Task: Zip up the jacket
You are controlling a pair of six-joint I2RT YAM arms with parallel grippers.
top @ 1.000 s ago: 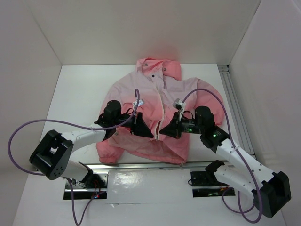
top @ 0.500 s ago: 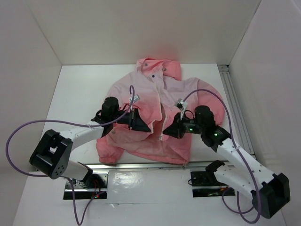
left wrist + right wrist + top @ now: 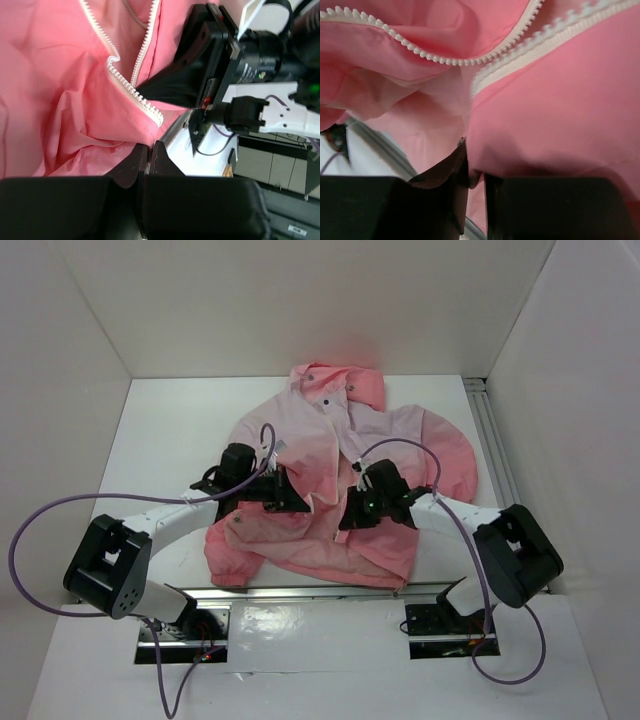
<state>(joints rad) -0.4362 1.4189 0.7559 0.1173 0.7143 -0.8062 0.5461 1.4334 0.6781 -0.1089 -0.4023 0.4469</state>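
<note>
The pink jacket [image 3: 300,445] lies spread on the white table, hood [image 3: 335,385] at the far side. Its front zipper [image 3: 346,472] is open at the lower end, and the white teeth show in the left wrist view [image 3: 131,89] and in the right wrist view [image 3: 445,61]. My left gripper [image 3: 306,507] holds up the jacket's left front near the hem. Its jaws [image 3: 149,149] are shut, and the fabric puckers toward their tip. My right gripper [image 3: 346,522] is just right of the zipper's lower end, slightly open around a fold of coral fabric [image 3: 476,170]. The two grippers are close together.
White walls enclose the table on three sides. A metal rail [image 3: 497,455] runs along the right edge and another [image 3: 300,592] along the near edge in front of the arm bases. Purple cables loop over both arms.
My right gripper has come down at the zipper's lower end, its arm folding in and uncovering the right sleeve. My left gripper has drawn back a little to the left.
</note>
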